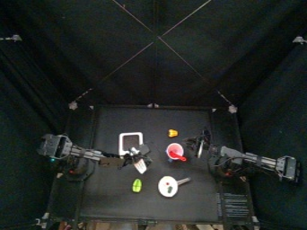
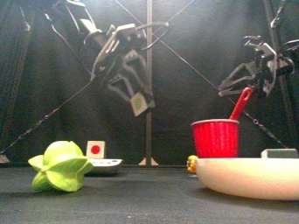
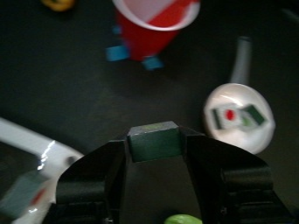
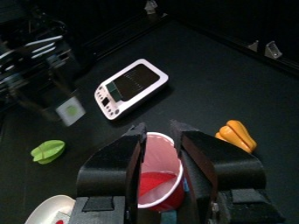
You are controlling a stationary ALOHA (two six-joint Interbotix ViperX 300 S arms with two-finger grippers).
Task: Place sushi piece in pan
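Observation:
My left gripper (image 3: 155,147) is shut on a sushi piece (image 3: 155,140), a small block with a dark green side, and holds it high above the table (image 2: 140,104). The pan (image 3: 219,94) is a small white round dish with a stub handle, off to one side below the gripper. A piece with a red spot lies in the pan. In the top view the pan (image 1: 163,189) sits near the table's front, and the left gripper (image 1: 140,163) is behind it and to its left. My right gripper (image 4: 158,133) is open and empty above the red cup (image 4: 158,175).
A white rounded-square frame (image 1: 132,141) with a dark centre lies at the back left. A green toy (image 1: 138,186) sits left of the pan. An orange toy (image 1: 174,133) lies behind the red cup (image 1: 177,152), which holds a red stick (image 2: 240,103).

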